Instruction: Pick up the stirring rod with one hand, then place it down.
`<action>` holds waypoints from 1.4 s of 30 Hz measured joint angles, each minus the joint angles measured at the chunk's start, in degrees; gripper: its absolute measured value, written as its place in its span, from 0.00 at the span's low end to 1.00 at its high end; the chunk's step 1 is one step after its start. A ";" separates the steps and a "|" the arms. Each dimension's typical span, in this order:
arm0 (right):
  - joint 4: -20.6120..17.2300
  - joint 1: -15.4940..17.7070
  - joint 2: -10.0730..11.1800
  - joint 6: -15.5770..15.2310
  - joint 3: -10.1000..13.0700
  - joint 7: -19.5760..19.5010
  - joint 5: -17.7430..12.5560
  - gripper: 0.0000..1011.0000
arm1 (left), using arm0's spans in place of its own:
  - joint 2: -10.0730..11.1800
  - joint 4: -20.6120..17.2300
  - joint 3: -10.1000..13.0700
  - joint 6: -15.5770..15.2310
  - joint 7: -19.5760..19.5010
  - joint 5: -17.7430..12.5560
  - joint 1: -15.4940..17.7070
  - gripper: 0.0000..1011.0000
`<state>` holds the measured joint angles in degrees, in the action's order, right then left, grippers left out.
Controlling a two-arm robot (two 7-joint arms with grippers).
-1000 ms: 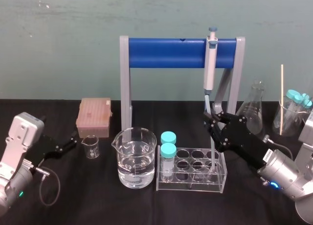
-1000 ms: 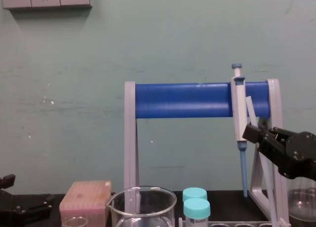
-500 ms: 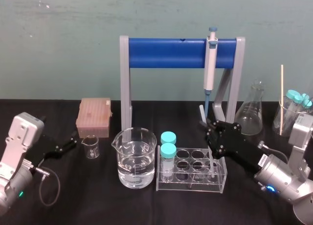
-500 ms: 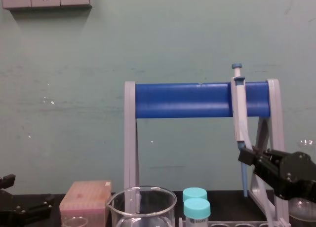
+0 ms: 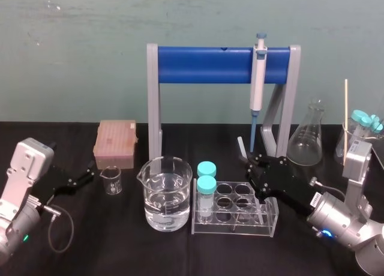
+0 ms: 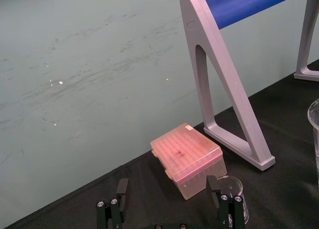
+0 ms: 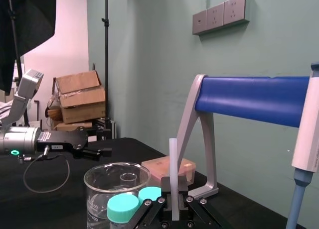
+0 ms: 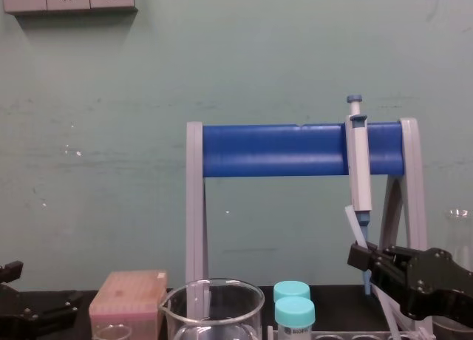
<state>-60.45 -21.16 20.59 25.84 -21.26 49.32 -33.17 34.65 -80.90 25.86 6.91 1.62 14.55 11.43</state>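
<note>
The stirring rod point(image 5: 240, 149) is a thin translucent whitish stick, tilted, with its upper end poking out above my right gripper point(image 5: 253, 167). That gripper is shut on it just above the back right of the clear tube rack point(image 5: 234, 226). In the right wrist view the rod point(image 7: 173, 164) stands upright between the pinched fingers of the gripper point(image 7: 173, 201). The chest view shows the rod point(image 8: 349, 220) rising from the gripper point(image 8: 360, 253) below the pipette. My left gripper point(image 5: 84, 177) rests low at the left, with its fingers point(image 6: 112, 209) apart and nothing between them.
A blue-barred stand point(image 5: 204, 65) carries a white-and-blue pipette point(image 5: 258, 78) just behind the right gripper. A large beaker of water point(image 5: 167, 195) and two teal-capped tubes point(image 5: 206, 183) sit left of it. A pink tip box point(image 5: 115, 143), a small beaker point(image 5: 111, 180) and a conical flask point(image 5: 306, 141) stand around.
My right gripper has come down and a little to the left with the rod, from beside the stand's right leg to just over the rack. The left arm has not moved.
</note>
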 joint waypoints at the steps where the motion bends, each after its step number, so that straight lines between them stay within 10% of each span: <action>1: 0.03 -0.02 0.00 -0.08 -0.03 -0.03 0.07 0.07 | 0.00 0.00 0.00 0.00 0.00 0.00 0.00 0.99; 21: -0.14 0.09 0.01 0.07 0.12 -0.07 -0.02 0.09 | 0.00 0.00 0.00 0.00 0.00 0.00 0.00 0.99; 42: -0.22 0.12 0.01 0.17 0.15 -0.11 -0.07 0.71 | 0.00 0.00 0.00 0.00 0.00 0.00 0.00 0.99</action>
<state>-60.67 -21.04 20.60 26.01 -21.10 49.21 -33.24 34.64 -80.90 25.86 6.91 1.62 14.55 11.43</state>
